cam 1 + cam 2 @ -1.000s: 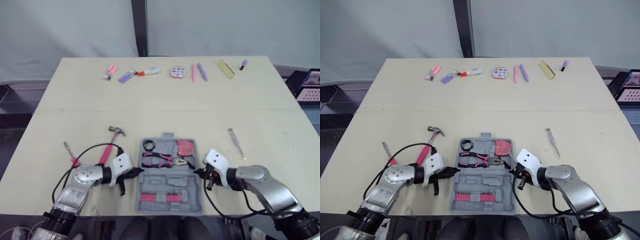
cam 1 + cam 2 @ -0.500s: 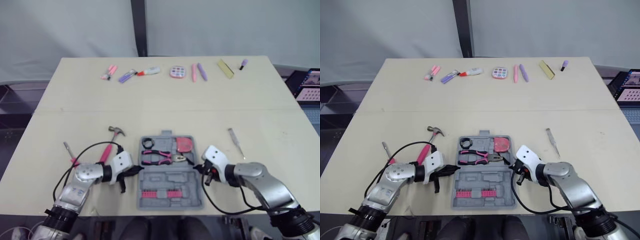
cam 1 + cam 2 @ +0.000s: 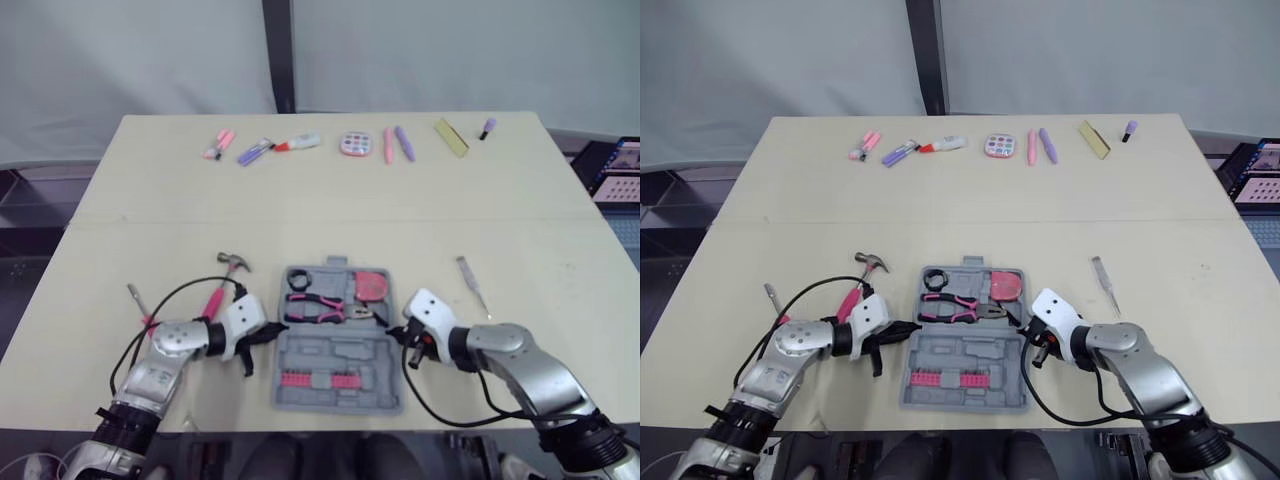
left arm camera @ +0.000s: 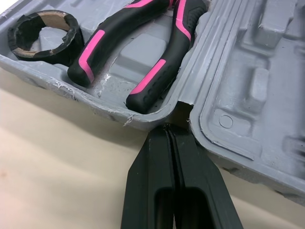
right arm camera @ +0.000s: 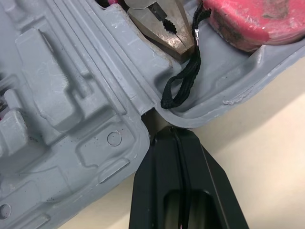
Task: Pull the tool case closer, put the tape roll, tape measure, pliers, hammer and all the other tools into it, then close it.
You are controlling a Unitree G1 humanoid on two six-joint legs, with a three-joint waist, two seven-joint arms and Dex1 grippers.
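No words, numbers or signs can be read anywhere. The grey tool case (image 3: 340,358), the red tape measure (image 3: 372,287) and the pliers (image 3: 315,308) show no letters. The small screen (image 3: 622,170) beside the tabletop (image 3: 330,205) is too tiny to read.

The hammer (image 3: 218,292) had the lower end of its pink handle hidden behind the left gripper (image 3: 270,334), and the small items (image 3: 352,144) along the far edge of the table (image 3: 520,230) were too small to name. In the left wrist view the pliers (image 4: 143,52) were cut off at the head by the picture's edge. In the right wrist view the tape measure (image 5: 252,21) was cut off at top and side.
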